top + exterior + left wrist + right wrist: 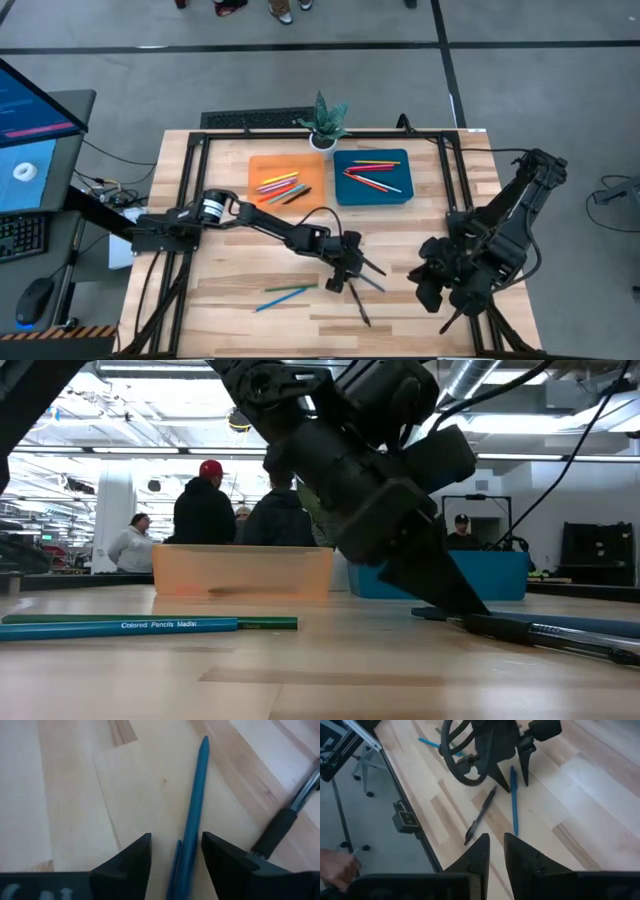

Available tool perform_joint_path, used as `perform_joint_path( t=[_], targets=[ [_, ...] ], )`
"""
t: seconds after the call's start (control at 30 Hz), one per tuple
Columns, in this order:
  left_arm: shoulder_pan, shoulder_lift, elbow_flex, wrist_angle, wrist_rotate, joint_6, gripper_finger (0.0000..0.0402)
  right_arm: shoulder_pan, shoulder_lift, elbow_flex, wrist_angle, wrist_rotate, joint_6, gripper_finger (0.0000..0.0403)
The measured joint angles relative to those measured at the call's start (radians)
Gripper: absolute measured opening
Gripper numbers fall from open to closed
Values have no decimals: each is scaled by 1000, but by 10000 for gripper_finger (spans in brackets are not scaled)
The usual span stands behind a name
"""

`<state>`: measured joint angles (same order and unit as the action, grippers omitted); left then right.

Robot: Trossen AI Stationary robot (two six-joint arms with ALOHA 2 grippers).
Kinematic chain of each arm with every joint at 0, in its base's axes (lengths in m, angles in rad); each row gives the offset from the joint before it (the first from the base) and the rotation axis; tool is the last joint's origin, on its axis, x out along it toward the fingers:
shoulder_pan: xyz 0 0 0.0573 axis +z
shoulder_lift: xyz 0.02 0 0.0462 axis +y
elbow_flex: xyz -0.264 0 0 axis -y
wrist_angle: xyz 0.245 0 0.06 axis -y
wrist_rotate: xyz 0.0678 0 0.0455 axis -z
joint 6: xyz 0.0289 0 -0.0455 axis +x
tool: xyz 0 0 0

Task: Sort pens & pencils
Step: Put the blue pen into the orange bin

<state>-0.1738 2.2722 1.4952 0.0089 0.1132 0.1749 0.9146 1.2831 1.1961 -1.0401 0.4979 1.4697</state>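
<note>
Left gripper: the left gripper [352,268] is low over the middle of the tabletop [230,320], towards the front edge, its fingers [131,857] spread with a blue pen [194,815] lying in the gap between them.
Contact: in the left wrist view both fingers stand clear of the blue pen; it lies flat on the wood, not pinched.
Key relation: the blue pen's long axis runs straight out ahead of the left gripper, in line with the gap and across the closing direction, so the fingers would meet it side-on. I judge this a good line-up for a straight descent and squeeze.
Neighbour: a black pen [361,308] lies just beside the blue pen, nearer the front edge, angled away from it. It looks near enough to be nudged if the left gripper drifts.
Right gripper: the right gripper [497,851] waits near the front right corner, fingers close together but with a narrow gap, holding nothing.
Nearer arm: the left one, already on the blue pen.
Loose pencils: a blue pencil [276,299] and a green pencil [290,288] lie side by side towards the front left.
Sorted so far: the orange tray [260,165] and the blue tray [345,197] by the rear edge each hold several sticks, with a potted plant [325,122] between them at the rear edge.
Step in hand: probably closing on the blue pen; four sticks remain loose.
</note>
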Motion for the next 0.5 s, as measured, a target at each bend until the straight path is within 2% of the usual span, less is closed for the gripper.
perform_joint_path(
  t=[0.13, 0.33, 0.5],
  targets=[
    [-3, 11, -1, -33, -5, 36, 132, -1, 0, 0, 0, 2, -1, 77],
    [-8, 12, 1, -71, -21, 49, 21, 0, 0, 0, -9, 1, -3, 77],
    [-9, 9, 9, -63, -55, -13, 24, 0, 0, 0, -19, 1, -3, 77]
  ],
)
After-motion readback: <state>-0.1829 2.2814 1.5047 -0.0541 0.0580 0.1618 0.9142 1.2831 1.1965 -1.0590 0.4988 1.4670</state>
